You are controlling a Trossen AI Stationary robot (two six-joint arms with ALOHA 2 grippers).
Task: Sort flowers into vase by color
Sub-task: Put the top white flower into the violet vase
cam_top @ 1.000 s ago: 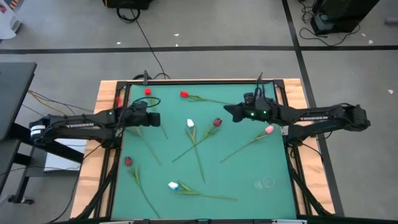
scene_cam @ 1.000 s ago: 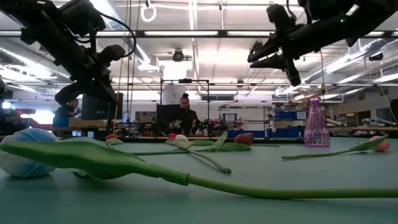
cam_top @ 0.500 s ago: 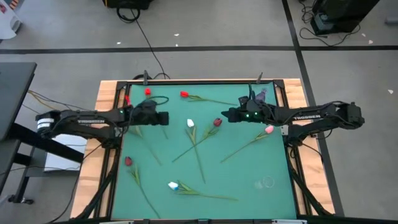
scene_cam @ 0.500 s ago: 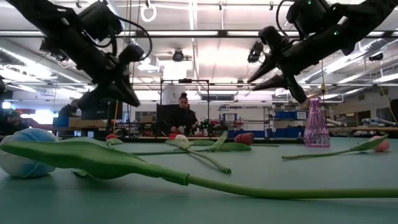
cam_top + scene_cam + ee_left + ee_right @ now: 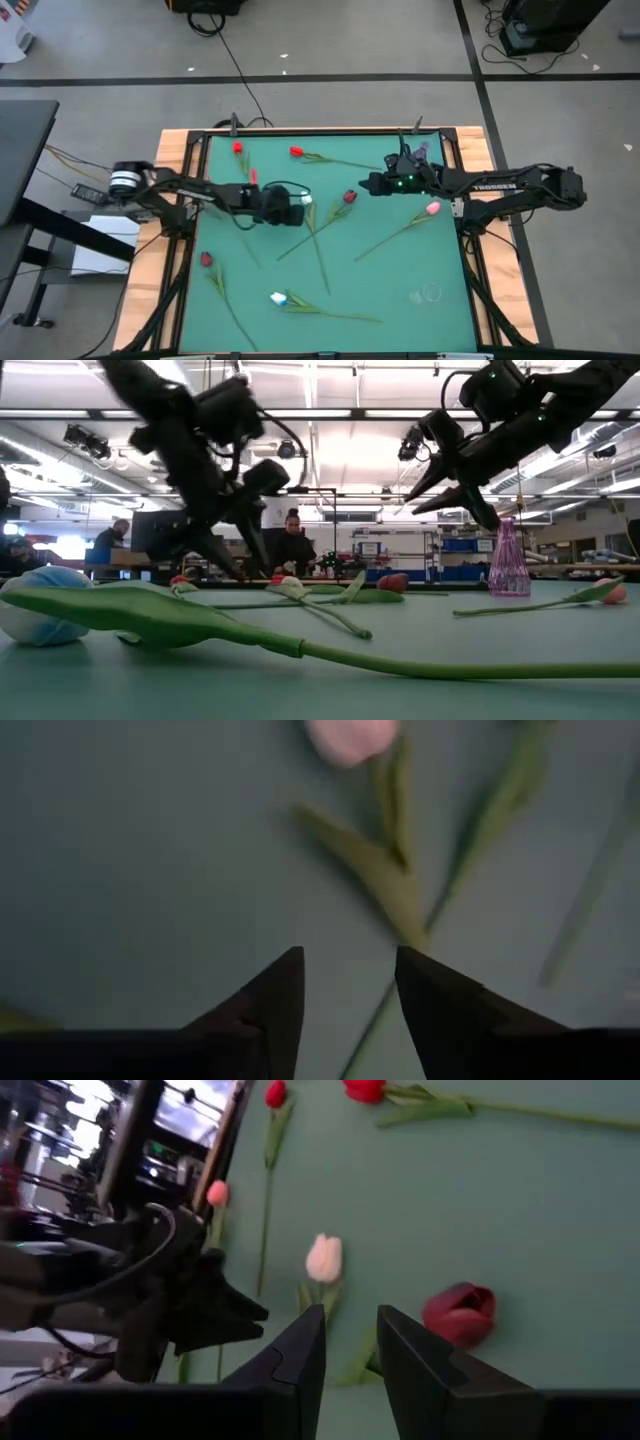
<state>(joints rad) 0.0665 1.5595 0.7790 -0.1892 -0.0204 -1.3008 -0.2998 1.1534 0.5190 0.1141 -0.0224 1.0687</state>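
Several tulips lie flat on the green mat. A white tulip (image 5: 306,199) and a dark red tulip (image 5: 349,197) lie mid-table; two red ones (image 5: 238,147) (image 5: 296,152) lie at the far edge, a pink one (image 5: 432,208) at the right. My left gripper (image 5: 298,210) hovers open just left of the white tulip (image 5: 350,738), over its stem (image 5: 375,1010). My right gripper (image 5: 366,183) hangs open above the mat, just right of the dark red tulip (image 5: 460,1312). A purple vase (image 5: 508,560) stands at the far right.
Another dark red tulip (image 5: 206,259) and a white-and-blue one (image 5: 279,298) lie toward the near left. A clear round glass thing (image 5: 428,293) stands at the near right. Black frame rails (image 5: 470,270) border the mat. People show in the room behind (image 5: 296,545).
My left gripper has swung from the far left of the mat toward the table's right and a little nearer, down toward the white tulip, and its fingers have opened. My right gripper has come down a little.
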